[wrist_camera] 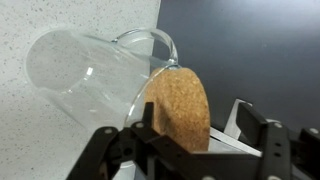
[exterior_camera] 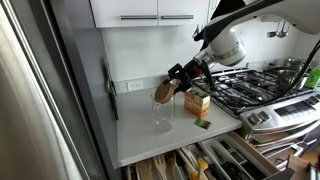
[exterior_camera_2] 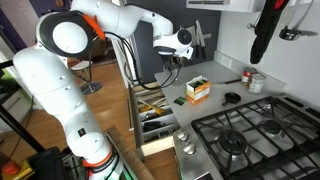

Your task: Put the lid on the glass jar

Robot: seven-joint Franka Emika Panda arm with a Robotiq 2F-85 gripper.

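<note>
The glass jar (exterior_camera: pixel 162 119) stands upright on the white counter (exterior_camera: pixel 140 135), clear and open at the top. In the wrist view the jar (wrist_camera: pixel 90 75) fills the upper left, with its rim next to the lid. The lid (exterior_camera: pixel 163 91), a round brown cork disc, is tilted on edge partly in the jar's mouth. My gripper (exterior_camera: pixel 172 84) is open around it. In the wrist view the lid (wrist_camera: pixel 180 100) sits between my gripper's fingers (wrist_camera: pixel 195 112), its edge over the jar's rim. In an exterior view my gripper (exterior_camera_2: pixel 170 52) hangs over the counter; I cannot make out the jar there.
A yellow-orange box (exterior_camera: pixel 197 102) stands right of the jar and shows in both exterior views (exterior_camera_2: pixel 198 90). A small green item (exterior_camera: pixel 202 123) lies near the counter edge. A gas stove (exterior_camera: pixel 250 90) is beside the counter. Drawers (exterior_camera: pixel 185 160) stand open below. A wall outlet (exterior_camera: pixel 135 85) is behind.
</note>
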